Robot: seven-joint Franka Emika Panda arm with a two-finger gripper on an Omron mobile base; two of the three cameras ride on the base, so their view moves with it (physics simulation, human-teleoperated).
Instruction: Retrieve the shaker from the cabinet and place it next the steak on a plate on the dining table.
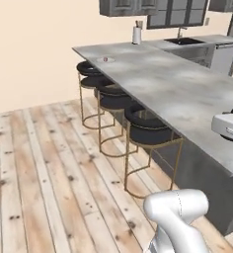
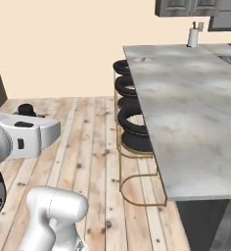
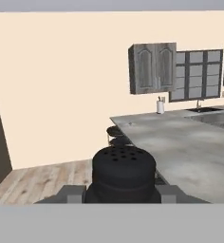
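The gripper (image 3: pixel 121 194) is closed on the shaker (image 3: pixel 123 173), a black shaker with a perforated top that sits between the two fingers (image 3: pixel 72 193) in the hand view. It is held in the air, off the near end of the table (image 1: pixel 187 94) and well short of the plate (image 1: pixel 105 60).

The table is a long grey marble-look top on a grey base. The plate lies near the table's far corner, on the stool side, and the steak (image 1: pixel 105 59) shows on it as a small reddish spot; its shape is too small to make out. In the right base view the plate (image 2: pixel 139 60) sits at that same far corner.

Black stools (image 1: pixel 147 129) with gold legs stand in a row along the table's side, tucked partly under its edge, on the wooden floor (image 1: pixel 44 168).

Beyond the table's far end stands a white paper-towel roll (image 1: pixel 136 35), and near it a sink (image 1: pixel 184 41) with a tap. Above that end hangs the cabinet (image 3: pixel 153 68), grey wood-grain with panelled doors, shut, with a paned window (image 3: pixel 195 75) just beside it.
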